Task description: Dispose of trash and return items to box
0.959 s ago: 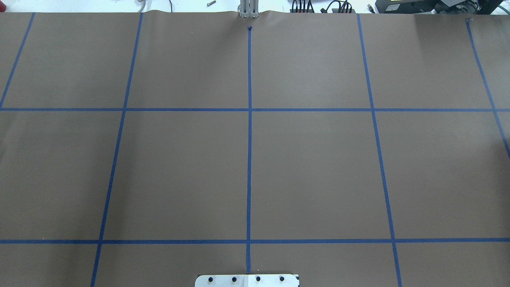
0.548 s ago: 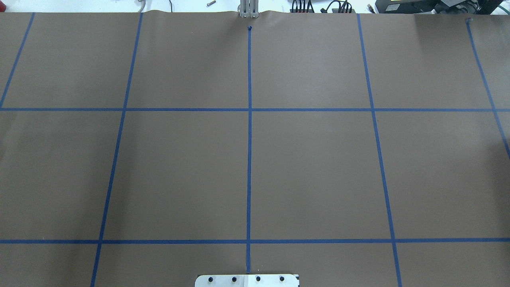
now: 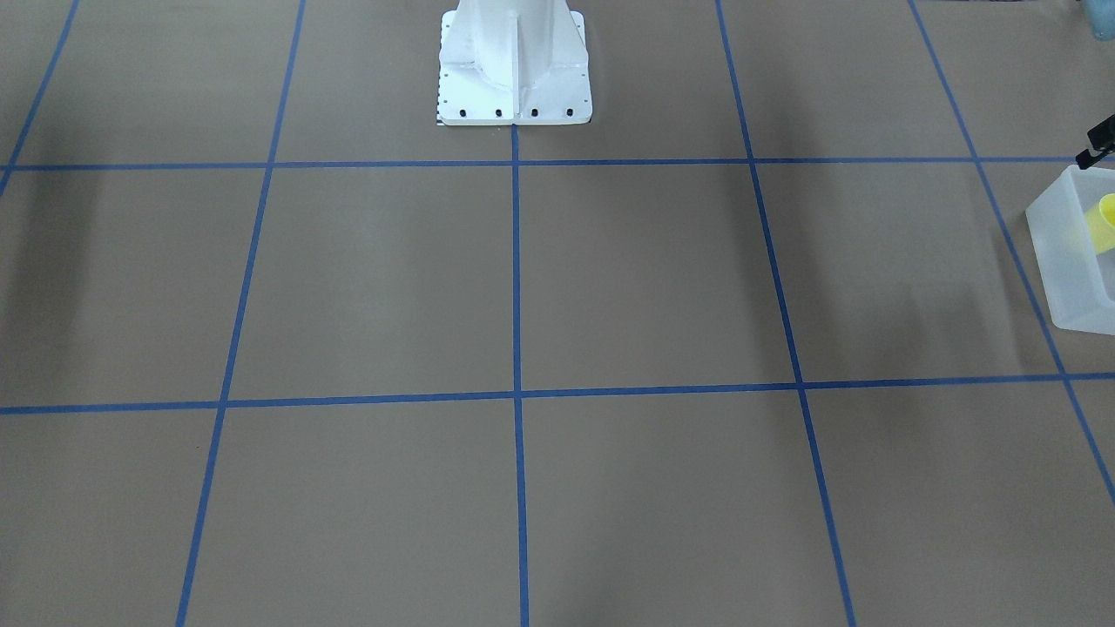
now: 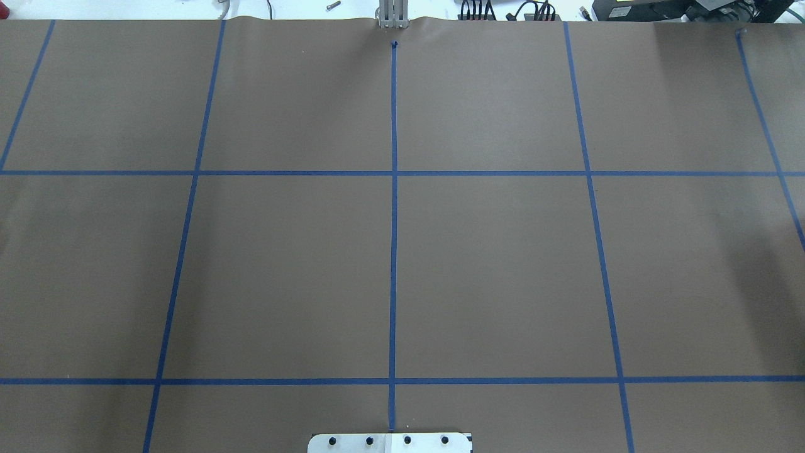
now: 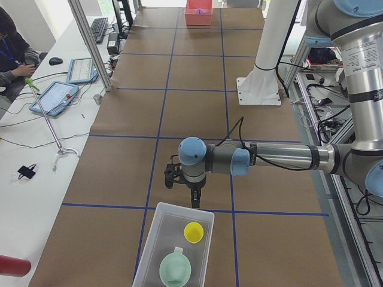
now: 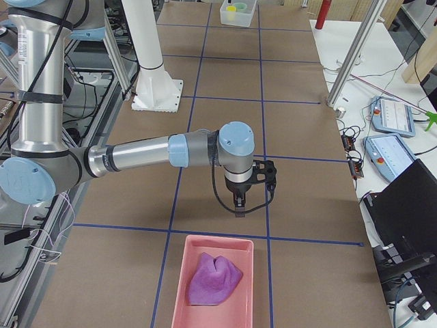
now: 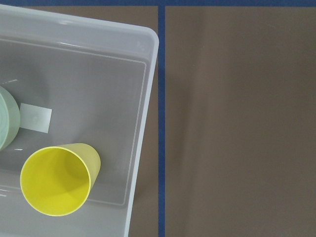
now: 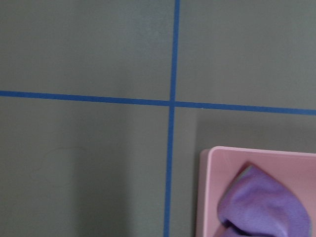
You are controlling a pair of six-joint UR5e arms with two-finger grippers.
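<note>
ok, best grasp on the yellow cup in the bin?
Pinch the rim of the yellow cup from straight above, one finger inside. It stands upright, mouth open upward, and the bin wall close beside it likely blocks a side grasp.

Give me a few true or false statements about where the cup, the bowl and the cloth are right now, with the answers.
The yellow cup sits inside the white bin. True.
The pink tray holds a purple cloth. True.
The green bowl lies in the pink tray. False: it is in the white bin, beside the cup.
The left hand holds the yellow cup. False: the cup stands free in the bin, apart from the hand.
</note>
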